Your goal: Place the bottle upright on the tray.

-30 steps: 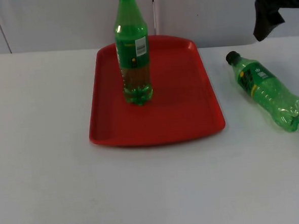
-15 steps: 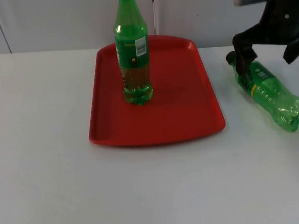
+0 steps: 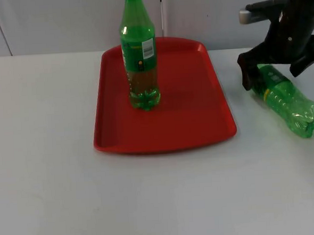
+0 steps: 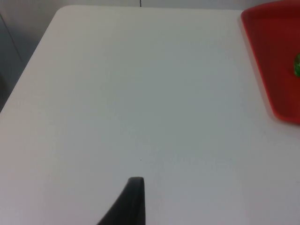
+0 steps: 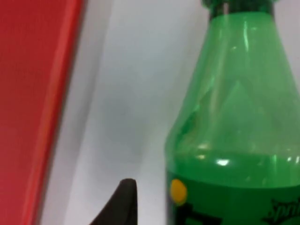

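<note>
On the bare white tabletop nearest the camera nothing is being handled. Farther back, a red tray lies flat, and a green bottle is already stood upright on its left part. To the right of the tray, off it and apart from its rim, a second green bottle lies on its side on the tabletop, base toward the camera and neck toward the far wall.

The step in hand is judged to be the reach for this lying bottle. The right gripper is set down over the neck end, with one dark finger seen beside the shoulder on the tray side; the jaws appear spread around the neck, and nothing is gripped yet.

The next move is judged to call for closing on the neck or shoulder, lifting, turning the bottle base-down, and setting it on free red surface to the right of the standing bottle without knocking it.

From the right wrist, the shoulder, neck and label edge of the lying bottle are shown close, with the tray's edge beside. From the left wrist, a tray corner and open tabletop are seen, the left gripper being held away, waiting; its fingers are open.
</note>
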### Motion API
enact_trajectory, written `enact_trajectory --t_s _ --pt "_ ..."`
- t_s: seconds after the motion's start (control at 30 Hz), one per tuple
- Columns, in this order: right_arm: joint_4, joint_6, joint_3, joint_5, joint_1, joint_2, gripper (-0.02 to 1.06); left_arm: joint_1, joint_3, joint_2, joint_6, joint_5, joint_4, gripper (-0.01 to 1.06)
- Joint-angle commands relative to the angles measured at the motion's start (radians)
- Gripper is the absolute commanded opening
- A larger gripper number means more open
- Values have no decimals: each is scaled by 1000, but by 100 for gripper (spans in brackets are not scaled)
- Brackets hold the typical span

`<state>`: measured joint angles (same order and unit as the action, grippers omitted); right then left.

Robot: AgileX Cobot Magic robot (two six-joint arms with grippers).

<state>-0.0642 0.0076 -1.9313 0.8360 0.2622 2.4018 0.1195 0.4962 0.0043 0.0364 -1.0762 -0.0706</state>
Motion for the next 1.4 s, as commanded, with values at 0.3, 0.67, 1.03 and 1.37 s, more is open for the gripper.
enact_trajectory --t_s 0.3,0.67,1.03,1.37 --pt "51 -54 -4 -39 -13 46 104 -8 -3 -4 0 1 7 105" --pt "89 -71 -4 -77 -26 52 99 -8 -3 -4 0 1 7 105" --pt "92 -69 -4 -41 -30 52 90 -8 -3 -4 0 1 7 105" --pt "92 -52 -4 -36 -30 35 -1 -8 -3 -4 0 1 7 105"
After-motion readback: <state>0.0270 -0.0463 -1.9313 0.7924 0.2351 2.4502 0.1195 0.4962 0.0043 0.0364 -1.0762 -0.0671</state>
